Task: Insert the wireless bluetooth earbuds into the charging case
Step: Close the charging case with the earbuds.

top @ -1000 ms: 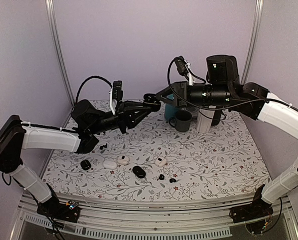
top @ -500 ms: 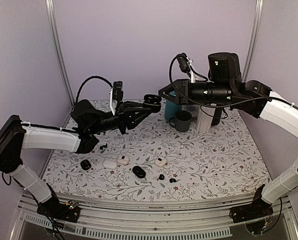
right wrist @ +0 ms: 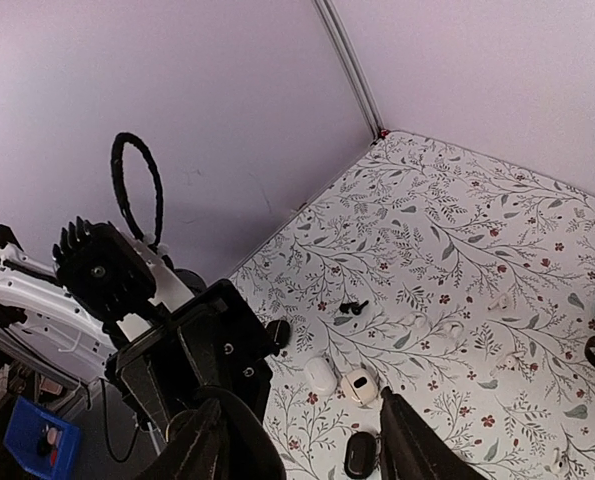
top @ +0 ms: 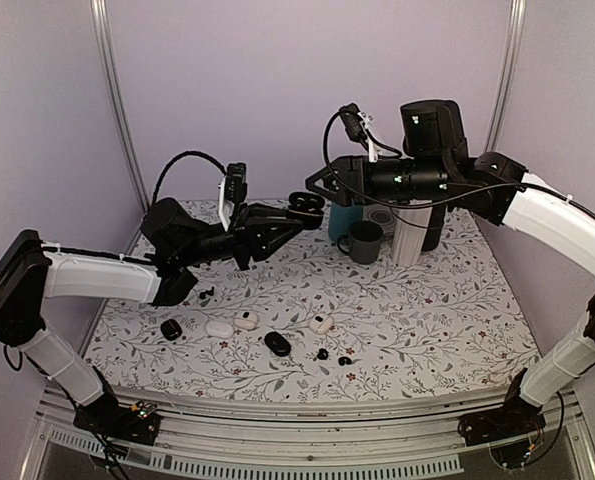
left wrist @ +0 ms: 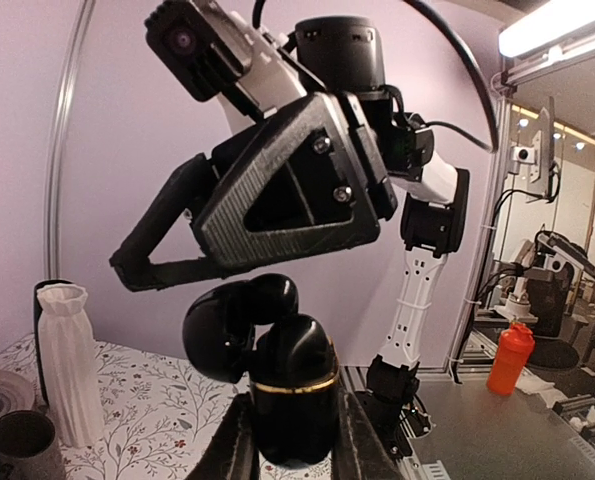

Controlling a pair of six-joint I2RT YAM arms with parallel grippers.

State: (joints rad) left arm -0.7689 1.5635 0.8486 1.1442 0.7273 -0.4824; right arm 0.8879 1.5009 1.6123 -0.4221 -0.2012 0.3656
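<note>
Top external view: two tiny glossy black earbuds [top: 322,354] lie loose on the floral-print desk [top: 427,320], near centre, close together but not touching. Neither sits in the glossy black charging case with gold band [top: 302,204]. That case is up in the air over the far middle of the desk, lid flipped open, clamped upright in the left pincer [left wrist: 295,440]. The right pincer [top: 313,183] hangs just above the case, fingers apart, nothing between them. On the desk, a black oval case [top: 277,343] lies just left of the earbuds and a white pebble-shaped case [top: 321,324] just beyond them. A dark grey mug [top: 365,241] and a white ribbed vase [top: 409,240] stand far right.
</note>
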